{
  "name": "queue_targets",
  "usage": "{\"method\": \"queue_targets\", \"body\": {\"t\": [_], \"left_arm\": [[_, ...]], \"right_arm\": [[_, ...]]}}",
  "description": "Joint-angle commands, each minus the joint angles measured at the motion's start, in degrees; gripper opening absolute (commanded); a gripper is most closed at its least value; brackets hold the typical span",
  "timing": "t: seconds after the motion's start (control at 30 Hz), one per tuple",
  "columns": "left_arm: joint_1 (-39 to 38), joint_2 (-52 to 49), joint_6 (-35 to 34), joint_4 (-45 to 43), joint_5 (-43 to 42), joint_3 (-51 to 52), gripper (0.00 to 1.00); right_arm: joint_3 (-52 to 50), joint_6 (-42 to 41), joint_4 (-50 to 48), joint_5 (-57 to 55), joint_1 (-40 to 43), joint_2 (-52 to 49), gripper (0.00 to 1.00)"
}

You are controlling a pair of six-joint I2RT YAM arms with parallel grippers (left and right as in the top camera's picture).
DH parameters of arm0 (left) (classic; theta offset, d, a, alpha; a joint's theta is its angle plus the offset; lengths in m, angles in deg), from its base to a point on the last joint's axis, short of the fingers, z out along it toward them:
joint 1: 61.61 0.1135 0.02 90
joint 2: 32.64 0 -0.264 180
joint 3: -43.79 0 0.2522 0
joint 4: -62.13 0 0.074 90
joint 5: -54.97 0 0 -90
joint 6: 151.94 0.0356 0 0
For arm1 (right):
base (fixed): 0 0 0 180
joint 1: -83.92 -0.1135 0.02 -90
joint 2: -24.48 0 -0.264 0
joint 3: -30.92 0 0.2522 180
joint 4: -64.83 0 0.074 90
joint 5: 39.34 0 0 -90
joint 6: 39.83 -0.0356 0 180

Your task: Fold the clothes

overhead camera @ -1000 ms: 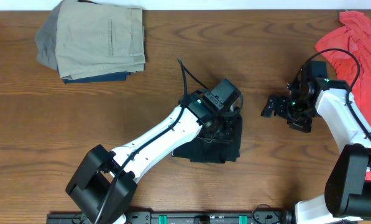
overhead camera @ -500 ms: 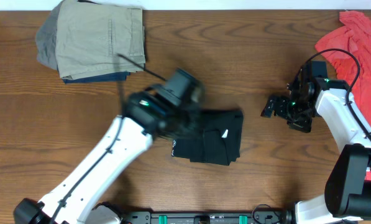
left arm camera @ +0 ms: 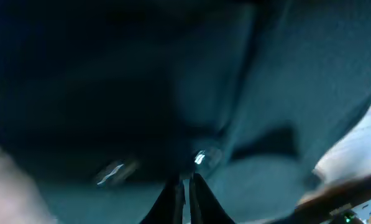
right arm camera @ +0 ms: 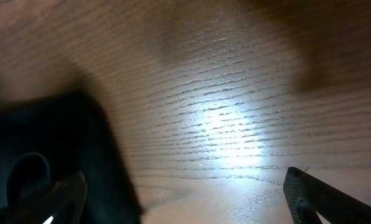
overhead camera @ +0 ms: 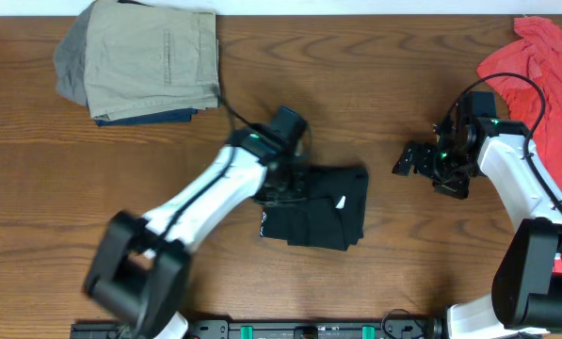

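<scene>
The clothes, a black shirt [overhead camera: 329, 209], lie folded into a compact rectangle at the middle of the table, with a small white mark [overhead camera: 341, 201] on top. My left gripper [overhead camera: 282, 185] is down at the shirt's upper left corner. In the left wrist view dark fabric [left arm camera: 173, 81] fills the frame, and the left gripper [left arm camera: 186, 183] has its fingers pressed together with no cloth showing between them. My right gripper [overhead camera: 405, 162] hovers over bare wood to the right of the shirt. In the right wrist view the right gripper [right arm camera: 185, 199] is open and empty.
A stack of folded khaki, grey and navy garments [overhead camera: 149, 61] sits at the back left. A coral-red shirt [overhead camera: 544, 80] lies crumpled at the back right, behind the right arm. The wooden table [overhead camera: 92, 188] shows bare wood left of the shirt.
The left arm swung off the shirt's top toward its left edge, uncovering the folded shirt and white mark, and its fingers closed. The right arm has barely moved.
</scene>
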State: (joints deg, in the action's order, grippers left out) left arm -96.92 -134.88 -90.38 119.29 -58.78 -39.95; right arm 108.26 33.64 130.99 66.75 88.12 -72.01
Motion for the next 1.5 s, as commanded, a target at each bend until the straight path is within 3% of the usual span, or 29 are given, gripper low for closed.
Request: {"method": "queue_targets", "body": {"t": [0.0,0.23,0.57,0.73,0.9,0.97,1.03,1.1,1.2,1.33,1.47], "left_arm": [[-3.0,-3.5,0.3,-2.9,-4.3,-0.1,0.08],[-7.8,-7.2,0.1,-8.8,-4.3,-0.1,0.08],[-8.3,-7.2,-1.4,-13.4,-3.7,-0.1,0.08],[-6.0,-4.0,0.4,-6.7,-3.7,-1.6,0.07],[-1.7,6.0,3.9,0.0,-3.7,-2.5,0.06],[0.3,10.2,4.0,1.7,-3.7,-2.5,0.08],[2.3,13.5,4.0,3.4,-3.3,-2.5,0.17],[4.2,15.8,4.0,5.7,-0.7,-2.5,0.28],[5.9,16.6,4.0,9.5,5.0,-2.4,0.34],[6.5,15.6,4.0,10.7,5.9,-1.2,0.37],[6.5,14.1,4.0,10.5,5.9,-0.2,0.56]], "right_arm": [[-0.3,-0.7,-0.2,0.7,-0.9,0.2,0.99],[-0.3,-0.6,-0.2,0.7,-0.9,0.2,0.99],[-0.3,-0.6,0.1,0.8,-0.9,0.2,0.99],[0.1,1.1,1.2,4.0,-0.7,0.9,0.95],[1.2,1.9,2.7,7.7,-0.5,4.7,0.90],[1.2,3.2,2.8,10.2,-0.5,6.9,0.79],[1.2,4.0,2.9,12.8,-0.5,9.0,0.23],[1.2,4.0,3.2,15.1,-0.9,10.5,0.01],[1.2,4.1,3.2,17.6,-3.1,11.3,0.01],[1.1,4.6,2.9,17.7,-9.9,10.4,0.01],[1.1,4.3,1.8,16.9,-15.5,8.5,0.01]]}}
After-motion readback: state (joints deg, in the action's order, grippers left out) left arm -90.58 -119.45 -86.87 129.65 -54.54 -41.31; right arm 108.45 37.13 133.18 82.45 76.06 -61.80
